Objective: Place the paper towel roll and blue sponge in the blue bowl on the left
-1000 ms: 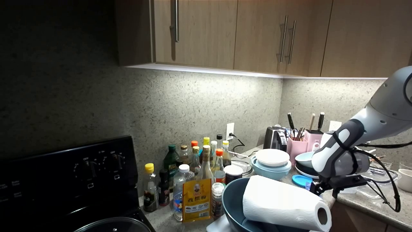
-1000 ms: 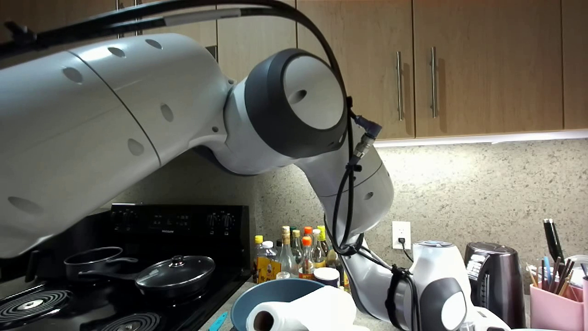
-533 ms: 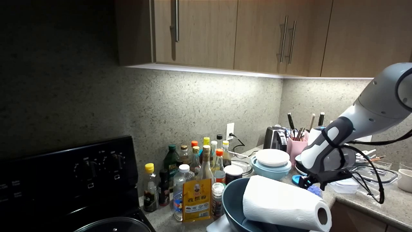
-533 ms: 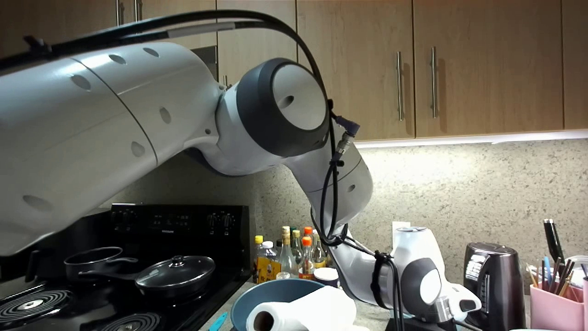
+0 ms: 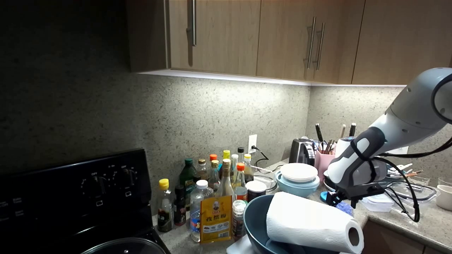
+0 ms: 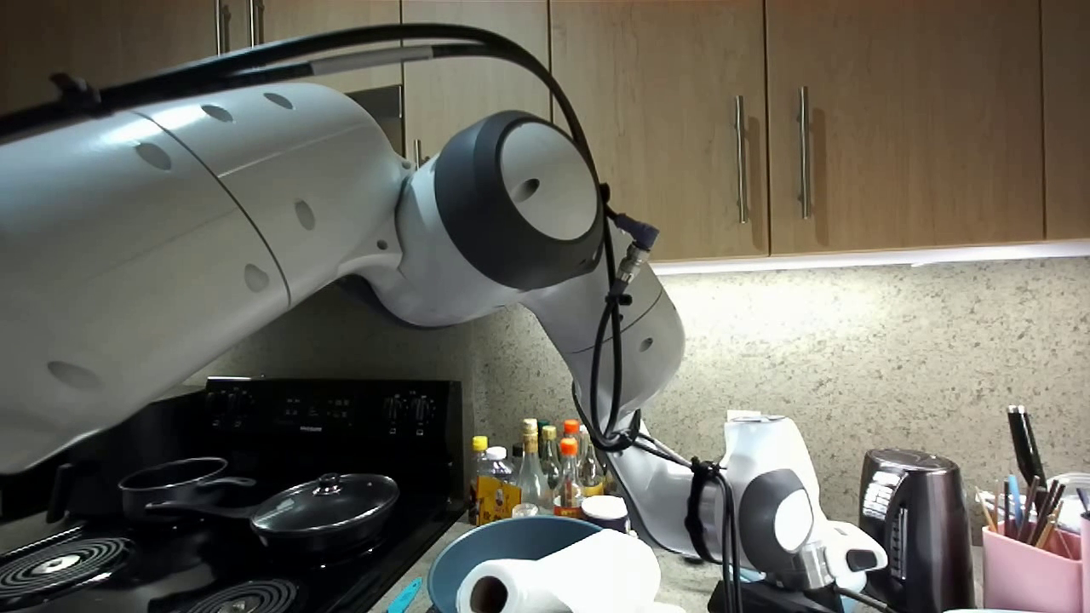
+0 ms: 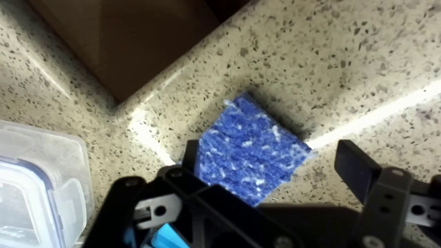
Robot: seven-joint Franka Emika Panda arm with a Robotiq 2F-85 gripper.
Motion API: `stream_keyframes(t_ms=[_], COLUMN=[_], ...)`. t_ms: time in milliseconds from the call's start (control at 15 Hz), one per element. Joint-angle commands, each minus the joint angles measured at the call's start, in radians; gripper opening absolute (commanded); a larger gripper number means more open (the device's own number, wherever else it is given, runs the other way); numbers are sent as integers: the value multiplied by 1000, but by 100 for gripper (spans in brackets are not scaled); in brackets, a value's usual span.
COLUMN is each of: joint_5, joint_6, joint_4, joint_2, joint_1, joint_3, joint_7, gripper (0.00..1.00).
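Observation:
The white paper towel roll [image 5: 310, 222] lies tilted in the slate-blue bowl [image 5: 255, 220], its hollow end sticking out over the rim. Both also show in an exterior view, the roll [image 6: 596, 570] and the bowl [image 6: 477, 553]. The blue sponge [image 7: 248, 148] lies flat on the counter in the wrist view. My gripper [image 7: 270, 160] is open around it. The left finger covers the sponge's left corner; whether it touches cannot be told. A gap shows between the sponge and the right finger. In an exterior view the sponge [image 5: 345, 208] is below the gripper [image 5: 342, 201].
A clear plastic box [image 7: 41, 193] stands left in the wrist view, near the counter's inner corner edge [image 7: 119, 106]. Stacked bowls under a white dish [image 5: 299, 173] and several bottles [image 5: 226, 187] stand behind the bowl. A kettle [image 6: 917, 519] and pink holder [image 6: 1035, 566] stand right.
The arm and gripper have moved left in both exterior views, mostly in the first half second. More of the sponge now shows under the gripper. Roll and bowl have not moved.

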Motion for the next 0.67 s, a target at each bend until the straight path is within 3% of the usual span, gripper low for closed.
stream_keyframes(t_ms=[0,600], joint_5=[-2,0], joint_6=[9,3], joint_4=[15,36], joint_2=[17,47], joint_1=[-10,-28], joint_3=[13,25], joint_7=[-3,-18], gripper=[100,100])
